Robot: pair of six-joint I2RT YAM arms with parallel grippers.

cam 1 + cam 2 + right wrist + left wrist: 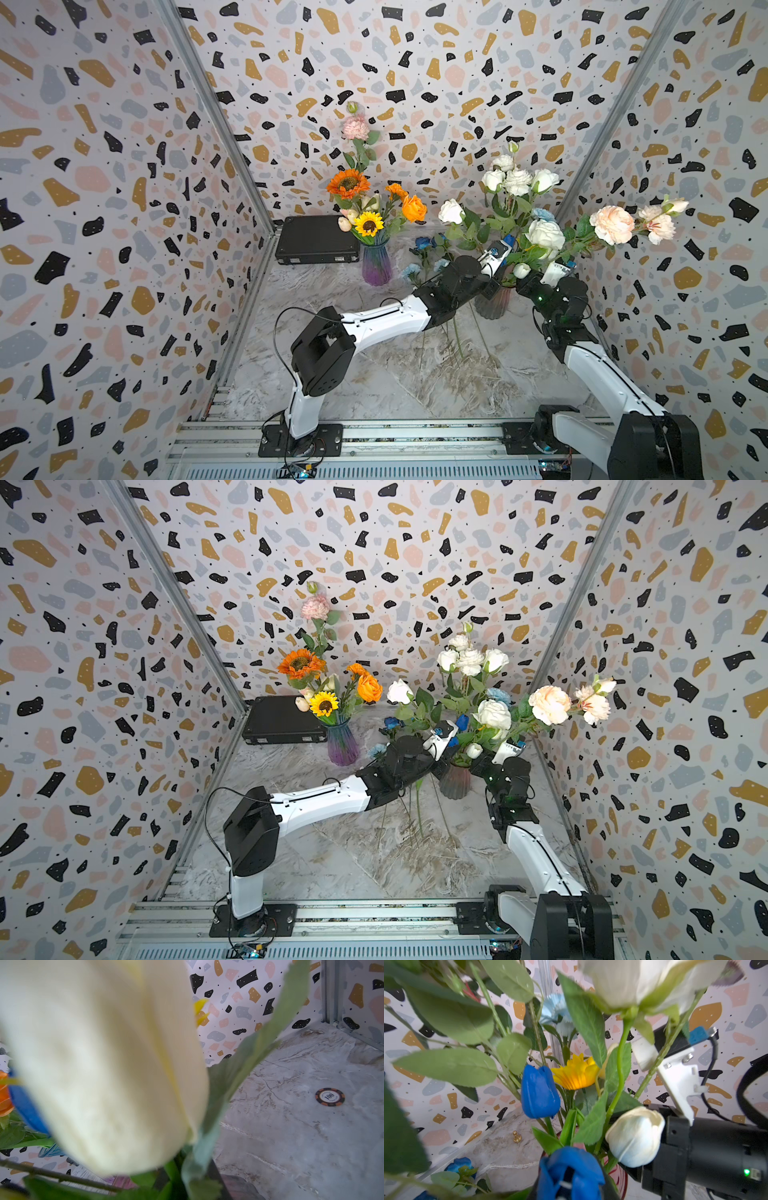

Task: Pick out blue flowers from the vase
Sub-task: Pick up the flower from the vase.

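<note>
Blue roses [422,243] and carnations [410,270] lie out on the table [374,382]; blue tulips [539,1091] and one pale carnation [554,1009] wait in the brown vase [492,307]. Both arms' fingers hide among leaves, grip unclear.

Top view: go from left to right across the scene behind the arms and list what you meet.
black case → purple vase → dark blue rose on the table → dark ribbed vase holding the white roses → peach bloom
</note>
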